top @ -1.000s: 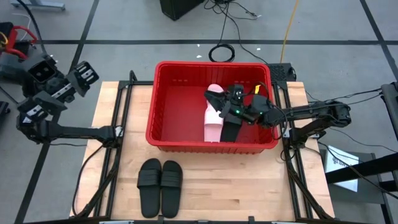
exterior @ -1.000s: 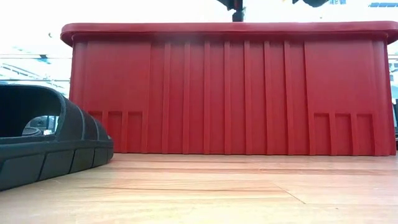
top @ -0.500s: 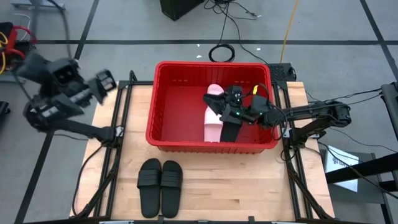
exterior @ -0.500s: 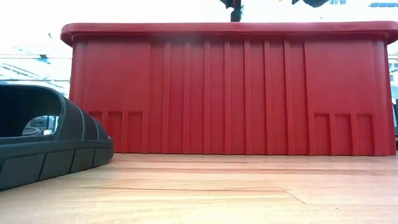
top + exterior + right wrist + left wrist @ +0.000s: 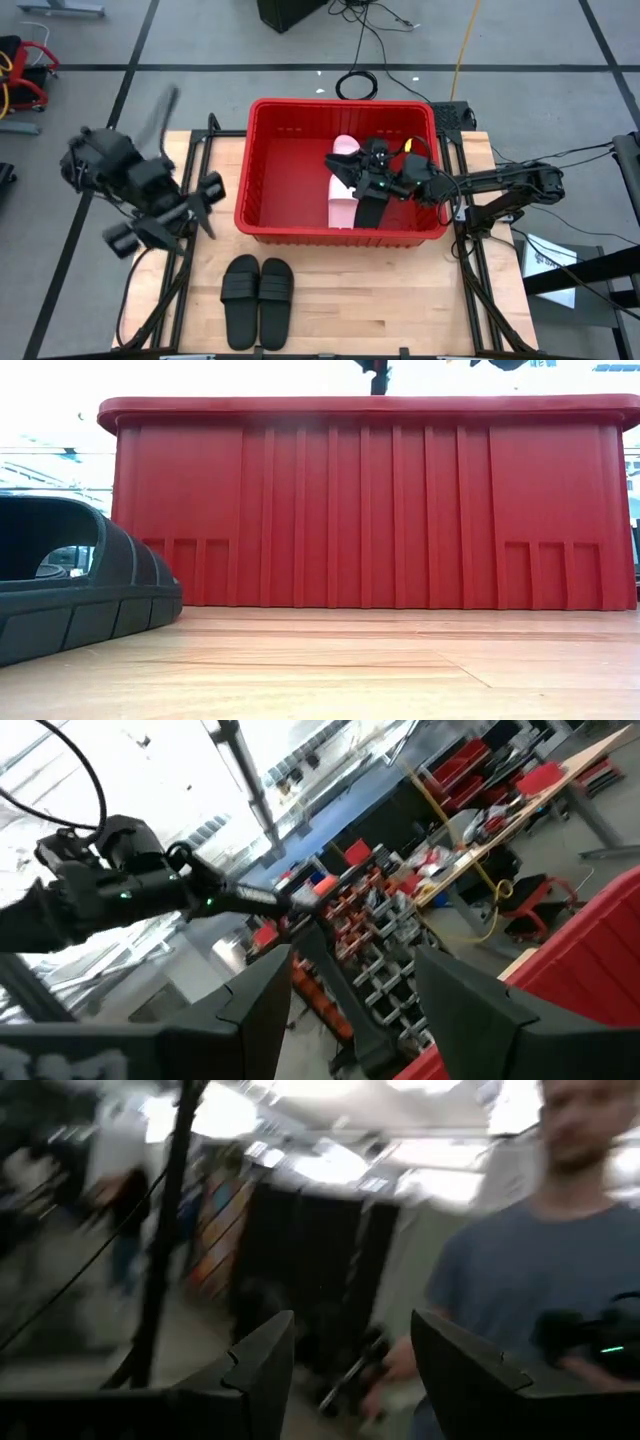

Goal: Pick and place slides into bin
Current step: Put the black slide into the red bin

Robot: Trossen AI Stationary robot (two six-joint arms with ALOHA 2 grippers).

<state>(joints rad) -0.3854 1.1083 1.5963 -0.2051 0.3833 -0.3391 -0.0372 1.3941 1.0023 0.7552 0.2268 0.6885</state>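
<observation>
The wooden surface (image 5: 400,290) is carrying the red bin (image 5: 275,190), which is holding a pink slide (image 5: 343,190) and a black slide (image 5: 370,210). Two black slides (image 5: 258,300) are lying in front. Right hand (image 5: 352,172) is hovering spread inside the bin; left hand (image 5: 207,190), spread, is moving through the air to the left of the bin.

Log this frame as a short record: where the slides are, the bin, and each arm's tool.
bin: red bin at the table's far middle
slides in bin: one pink slide and one black slide, side by side
slides on table: black pair in front of the bin
left tool: open, empty, over the table's left side beside the bin
right tool: open, over the slides in the bin
</observation>
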